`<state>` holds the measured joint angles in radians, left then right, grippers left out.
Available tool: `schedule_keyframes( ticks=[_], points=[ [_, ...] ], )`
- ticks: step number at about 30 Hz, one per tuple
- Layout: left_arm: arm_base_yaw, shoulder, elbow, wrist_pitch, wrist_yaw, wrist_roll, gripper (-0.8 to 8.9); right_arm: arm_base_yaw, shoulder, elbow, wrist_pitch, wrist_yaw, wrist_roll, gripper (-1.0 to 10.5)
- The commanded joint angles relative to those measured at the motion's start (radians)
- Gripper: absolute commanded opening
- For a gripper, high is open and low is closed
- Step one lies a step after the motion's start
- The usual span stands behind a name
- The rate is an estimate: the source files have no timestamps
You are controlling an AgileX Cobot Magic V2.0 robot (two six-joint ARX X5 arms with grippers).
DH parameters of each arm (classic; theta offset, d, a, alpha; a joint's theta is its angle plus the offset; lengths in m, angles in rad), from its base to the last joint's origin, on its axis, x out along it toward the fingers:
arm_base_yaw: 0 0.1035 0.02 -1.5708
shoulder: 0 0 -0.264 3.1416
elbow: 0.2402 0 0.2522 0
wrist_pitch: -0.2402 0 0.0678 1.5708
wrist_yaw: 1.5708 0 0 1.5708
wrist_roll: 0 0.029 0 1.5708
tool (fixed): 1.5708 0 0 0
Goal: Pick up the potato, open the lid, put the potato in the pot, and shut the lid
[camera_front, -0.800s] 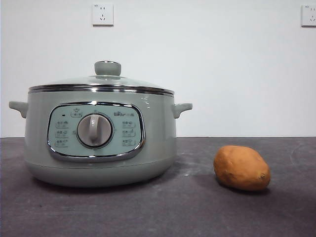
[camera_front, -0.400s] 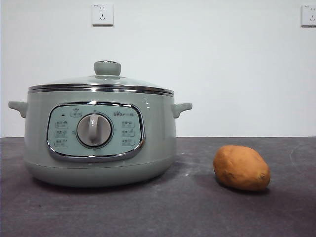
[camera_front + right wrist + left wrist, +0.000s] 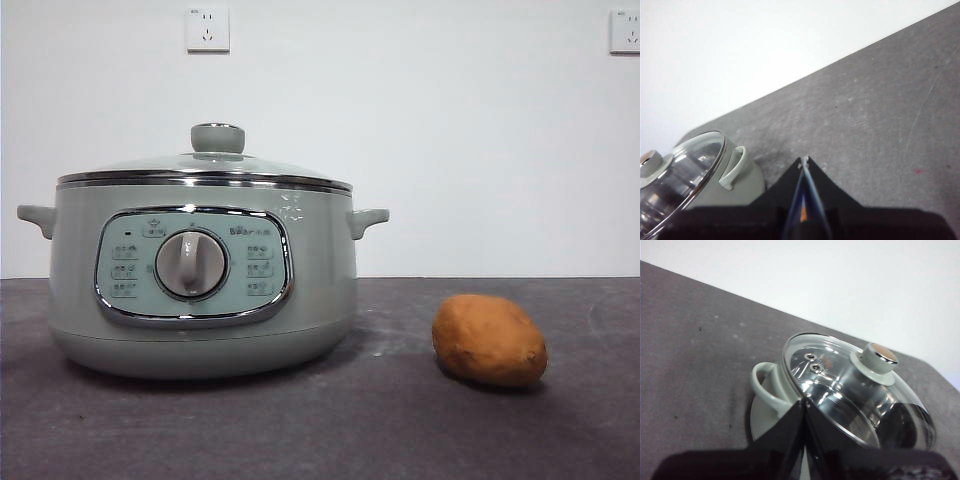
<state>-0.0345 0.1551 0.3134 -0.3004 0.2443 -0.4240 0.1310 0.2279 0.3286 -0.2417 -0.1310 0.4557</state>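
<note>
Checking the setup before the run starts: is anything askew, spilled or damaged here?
Nothing stands out. The lid sits level and closed on the pot, and the potato lies whole on the table beside it, apart from the pot. No spills show.

nothing visibly moved: the pot point(image 3: 205, 290), lid point(image 3: 205, 168) and potato point(image 3: 489, 340) sit as before.

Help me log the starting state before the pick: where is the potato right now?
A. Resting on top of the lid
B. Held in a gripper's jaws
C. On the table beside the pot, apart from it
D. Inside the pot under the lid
C. In the front view the potato lies on the dark table, clear of the pot, whose lid is on; no gripper touches it.
</note>
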Motion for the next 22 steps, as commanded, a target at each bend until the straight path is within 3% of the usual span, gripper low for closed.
schedule_keyframes(
  ticks=[1, 9, 15, 22],
  points=[
    [0.003, 0.059, 0.079, -0.013, 0.026, 0.099, -0.07, 0.001, 0.085, 0.105, -0.051, -0.002, -0.073, -0.1],
    [0.003, 0.286, 0.343, -0.156, 0.09, 0.24, -0.07, 0.001, 0.319, 0.395, -0.247, -0.009, -0.193, 0.0],
    [0.003, 0.468, 0.542, -0.329, 0.182, 0.323, -0.04, 0.001, 0.496, 0.609, -0.444, -0.116, -0.297, 0.0],
    [0.002, 0.648, 0.705, -0.507, 0.261, 0.401, 0.01, 0.001, 0.666, 0.758, -0.621, -0.317, -0.42, 0.0]
  ],
)
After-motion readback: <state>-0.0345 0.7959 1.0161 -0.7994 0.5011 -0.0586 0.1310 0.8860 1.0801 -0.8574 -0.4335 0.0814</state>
